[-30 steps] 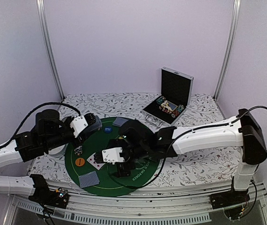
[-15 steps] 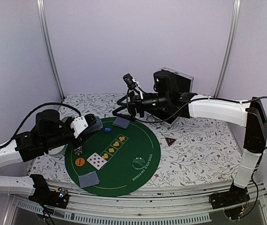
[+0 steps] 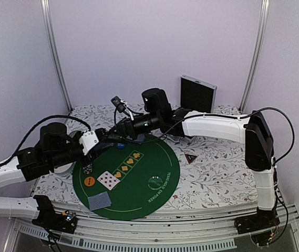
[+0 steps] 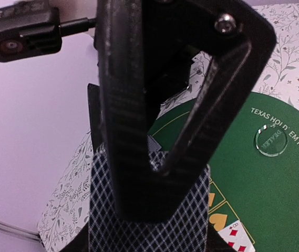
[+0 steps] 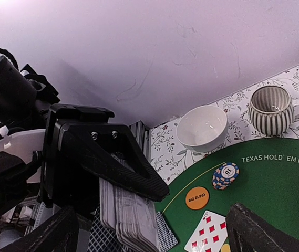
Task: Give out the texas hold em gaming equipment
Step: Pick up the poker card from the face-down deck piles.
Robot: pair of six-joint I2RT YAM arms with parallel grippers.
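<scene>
My left gripper [image 3: 101, 140] is shut on a deck of grey-blue-backed playing cards [image 4: 149, 220] and holds it above the left edge of the green mat [image 3: 138, 197]. My right gripper [image 3: 110, 133] is open and right beside the deck [image 5: 128, 210], which shows between its two fingers. On the mat lie a face-up diamonds card [image 3: 109, 179], a face-down card [image 3: 99, 200], another [image 3: 135, 136], an orange BIG BLIND disc [image 5: 197, 198], a blue disc [image 3: 120, 145], a clear dealer disc [image 4: 270, 140] and a chip stack [image 5: 225, 175]. The dark triangle [image 3: 191, 158] lies right of the mat.
A white bowl [image 5: 202, 127] and a striped cup [image 5: 271, 109] stand off the mat's left side. The open metal case [image 3: 196, 95] stands at the back, its base hidden behind my right arm. Frame posts stand at the back corners.
My right arm left the middle of the mat, swung back toward the case, then came across to the left gripper's deck. The left arm has not moved.
</scene>
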